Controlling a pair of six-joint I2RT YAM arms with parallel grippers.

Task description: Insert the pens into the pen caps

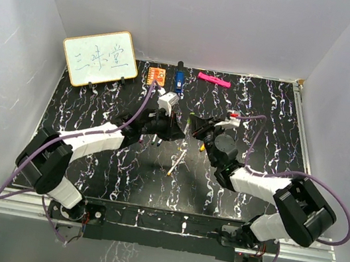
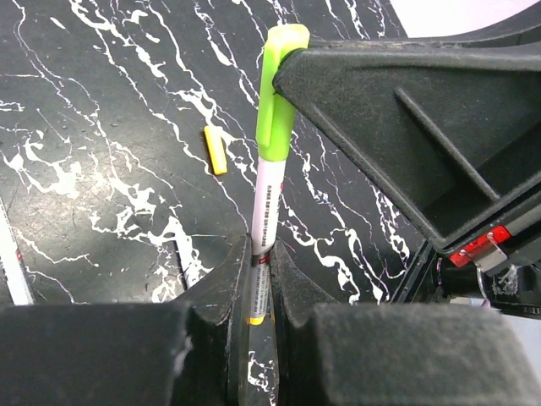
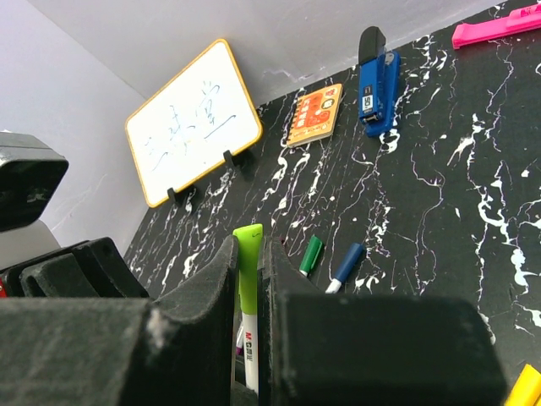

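My left gripper (image 2: pixel 260 254) is shut on the white barrel of a pen (image 2: pixel 264 207). The pen's far end sits in a lime green cap (image 2: pixel 277 93). My right gripper (image 3: pixel 248 254) is shut on that lime green cap (image 3: pixel 247 271), with the white barrel (image 3: pixel 252 359) showing below it. The two grippers, left (image 1: pixel 174 129) and right (image 1: pixel 194 126), meet tip to tip above the middle of the table. A loose yellow cap (image 2: pixel 216 150) lies on the table. A green-capped pen (image 3: pixel 311 254) and a blue-capped pen (image 3: pixel 347 264) lie side by side. Another pen (image 1: pixel 176 163) lies nearer the front.
A whiteboard (image 1: pixel 100 58) stands at the back left. An orange card (image 1: pixel 157 75), a dark blue chunky object (image 1: pixel 178 81) and a pink bar (image 1: pixel 213 79) lie along the back edge. White walls enclose the black marbled table (image 1: pixel 90 157).
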